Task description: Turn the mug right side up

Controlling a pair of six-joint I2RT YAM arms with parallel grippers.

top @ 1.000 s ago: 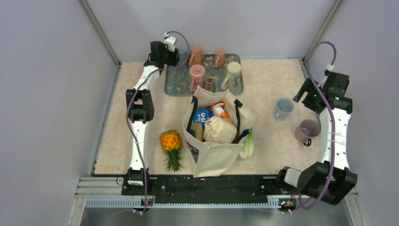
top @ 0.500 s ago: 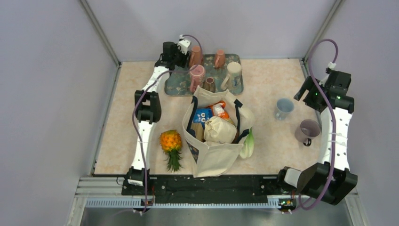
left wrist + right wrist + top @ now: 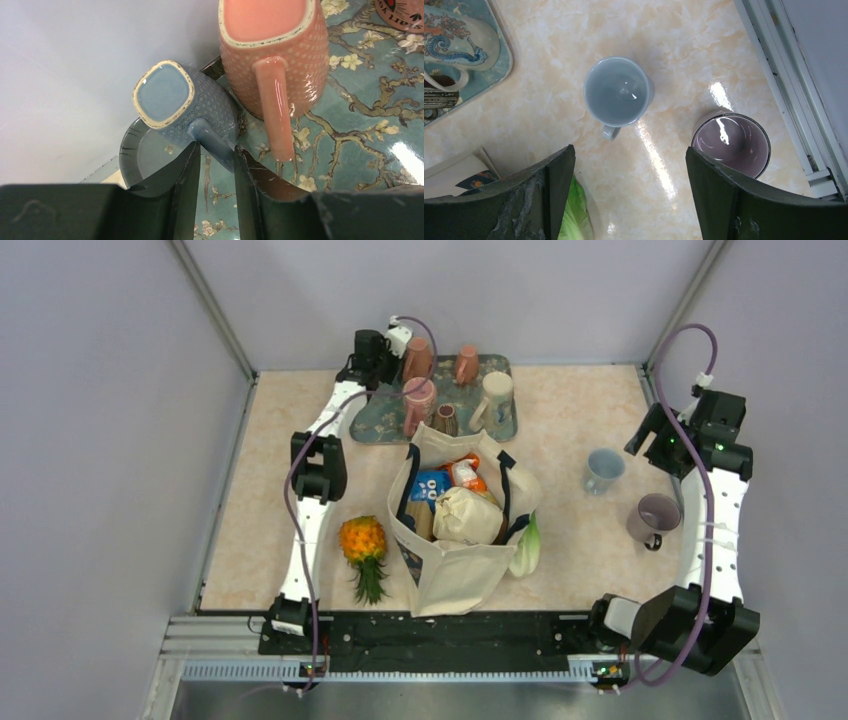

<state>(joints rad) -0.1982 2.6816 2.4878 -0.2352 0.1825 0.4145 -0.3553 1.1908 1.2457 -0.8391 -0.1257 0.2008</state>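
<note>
Since a second ago the left arm has swung rightward along the far edge, and its left gripper (image 3: 216,167) now sits at the far-left corner of the tray (image 3: 360,100). The right arm has barely shifted.

At that tray corner, close to the back wall, the blue mug (image 3: 165,97) stands upside down with its square glazed base facing up. Its handle points toward the wrist camera and runs down between the two fingers. The jaws are drawn close, one finger on each side of the handle and seemingly touching it. From this angle I cannot tell whether they actually pinch it. The mug's rim is down on the tray.

Just beside it, on the right in the wrist view, stands a pink mug (image 3: 272,45), also inverted, with its handle toward the camera. The two mugs are very close, possibly touching.

Near the right edge of the desk the right gripper (image 3: 629,150) hangs with its jaws spread wide and holds nothing. Below it a pale mug (image 3: 618,90) and a purple mug (image 3: 731,145) stand upright on the desk, apart from each other, with the purple one closer to the right edge.
</note>
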